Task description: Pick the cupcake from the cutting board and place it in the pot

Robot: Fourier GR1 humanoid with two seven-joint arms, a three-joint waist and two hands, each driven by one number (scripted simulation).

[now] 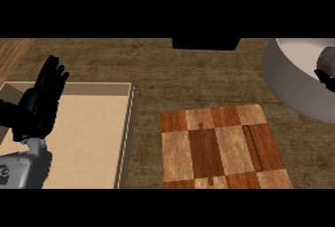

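Note:
The checkered wooden cutting board (222,148) lies at the lower middle with nothing on it. The grey pot (288,84) stands at the upper right, cut off by the view's edge. Over the pot's inside, at the right edge, only a small part of my right hand (325,76) shows, below the greyish-brown cupcake. The cupcake is only partly visible. My left hand (39,106) rests open at the left, fingers up.
A shallow beige tray (91,133) with a raised rim lies at the left, under my left hand. A black object (204,43) sits at the counter's back edge. A wooden strip (13,57) runs along the upper left.

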